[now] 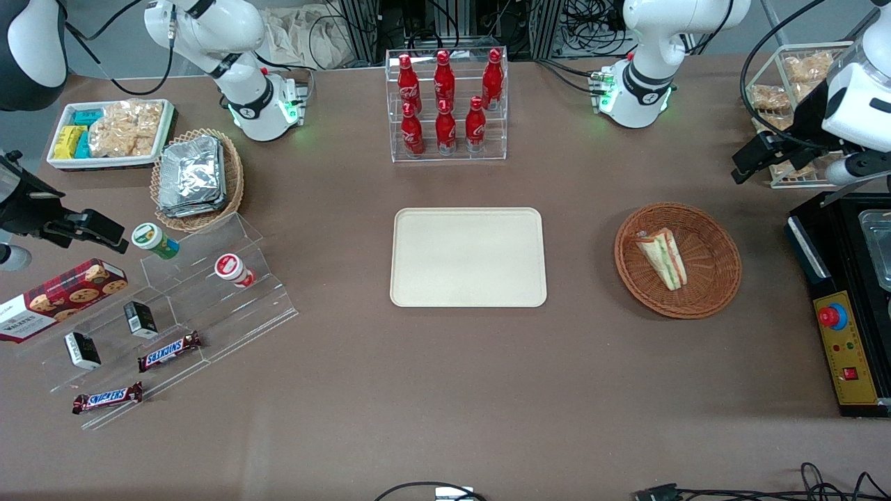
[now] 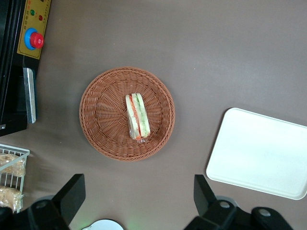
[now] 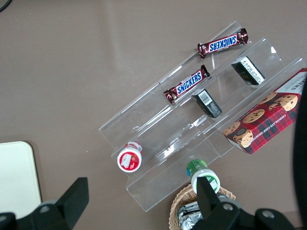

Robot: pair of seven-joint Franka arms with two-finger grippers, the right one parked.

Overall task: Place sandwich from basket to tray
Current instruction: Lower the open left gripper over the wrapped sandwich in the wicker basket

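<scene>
The sandwich (image 1: 665,259) (image 2: 137,116) is a pale wedge with green and orange filling, lying in the round reddish-brown basket (image 1: 717,236) (image 2: 103,110). The cream tray (image 1: 468,257) (image 2: 261,153) lies bare at the table's middle, beside the basket toward the parked arm's end. My gripper (image 1: 748,163) (image 2: 138,194) hangs high above the table, farther from the front camera than the basket and toward the working arm's end. Its fingers (image 2: 72,196) stand wide open with nothing between them; only bare table shows in the gap.
A black machine with a red button (image 1: 839,313) (image 2: 33,39) stands close to the basket at the working arm's end. A clear rack of snack bags (image 1: 786,83) is near the gripper. A cola bottle rack (image 1: 445,104) stands farther back than the tray.
</scene>
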